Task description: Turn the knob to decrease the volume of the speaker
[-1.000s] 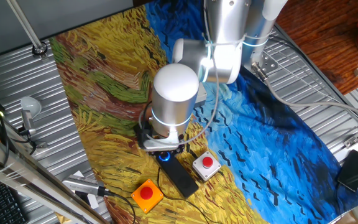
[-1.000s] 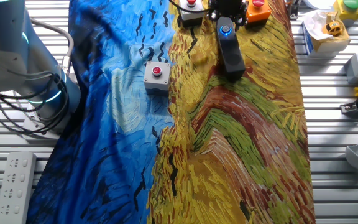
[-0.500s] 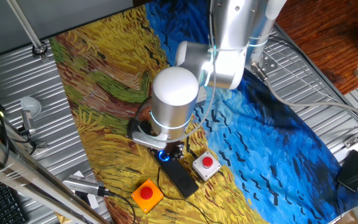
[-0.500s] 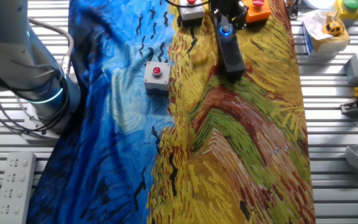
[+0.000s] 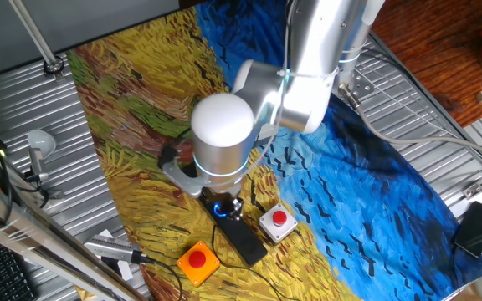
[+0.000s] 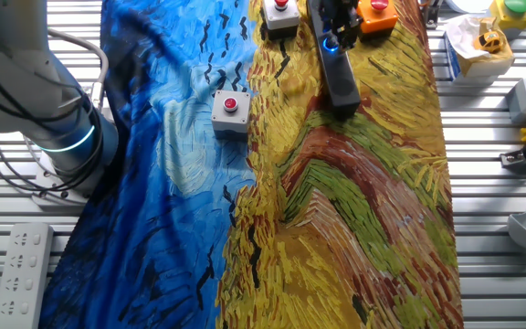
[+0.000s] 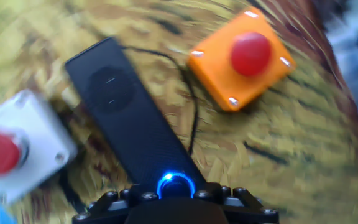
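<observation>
The speaker is a long black bar on the painted cloth; it also shows in the other fixed view and the hand view. Its knob, ringed in blue light, glows near the bar's middle and shows in both fixed views. My gripper comes straight down on the knob, with its dark fingers close on both sides, shut on it. It also shows in both fixed views. The hand view is blurred by motion.
An orange box with a red button and a white box with a red button flank the speaker. Another white button box stands mid-cloth. A cable runs beside the speaker.
My hand has turned about its own axis over the knob; the wrist flange has swung to the left in one fixed view. The speaker and boxes stay put.
</observation>
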Robot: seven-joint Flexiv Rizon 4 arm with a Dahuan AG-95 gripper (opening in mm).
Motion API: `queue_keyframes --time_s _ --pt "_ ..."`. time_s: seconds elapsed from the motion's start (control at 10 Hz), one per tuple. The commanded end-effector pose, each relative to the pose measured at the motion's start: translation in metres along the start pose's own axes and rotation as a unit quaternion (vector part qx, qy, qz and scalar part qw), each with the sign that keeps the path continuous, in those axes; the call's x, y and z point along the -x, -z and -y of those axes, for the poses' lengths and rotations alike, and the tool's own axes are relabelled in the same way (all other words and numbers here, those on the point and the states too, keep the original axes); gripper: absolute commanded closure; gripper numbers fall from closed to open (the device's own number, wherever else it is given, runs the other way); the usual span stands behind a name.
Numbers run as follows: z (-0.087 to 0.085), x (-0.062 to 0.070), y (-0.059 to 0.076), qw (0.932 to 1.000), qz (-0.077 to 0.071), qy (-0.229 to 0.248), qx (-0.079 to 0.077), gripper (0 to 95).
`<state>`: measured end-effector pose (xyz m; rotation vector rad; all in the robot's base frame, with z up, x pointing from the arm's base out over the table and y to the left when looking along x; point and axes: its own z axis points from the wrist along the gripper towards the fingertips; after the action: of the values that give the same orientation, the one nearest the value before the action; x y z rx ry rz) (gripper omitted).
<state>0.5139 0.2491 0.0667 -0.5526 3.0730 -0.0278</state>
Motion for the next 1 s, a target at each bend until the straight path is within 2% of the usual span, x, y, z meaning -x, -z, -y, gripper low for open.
queue_keyframes --time_s 0.1,0.2,0.3,0.8,0.9,1.0 --pt "-0.0006 -0.0007 0.0011 0.9977 -0.004 -0.066 0.014 38.0" --pt "-0.0006 -0.0008 0.001 0.9977 -0.004 -0.066 0.015 38.0" --pt "-0.0009 -0.0015 0.0008 0.9975 -0.005 -0.068 0.016 57.0" --pt "-0.0018 -0.0024 -0.0004 0.9978 -0.005 -0.064 0.018 57.0" --pt "-0.0019 -0.0024 -0.001 0.9978 -0.005 -0.064 0.018 76.0" --pt "-0.002 -0.0024 -0.0016 0.9977 -0.004 -0.065 0.018 76.0"
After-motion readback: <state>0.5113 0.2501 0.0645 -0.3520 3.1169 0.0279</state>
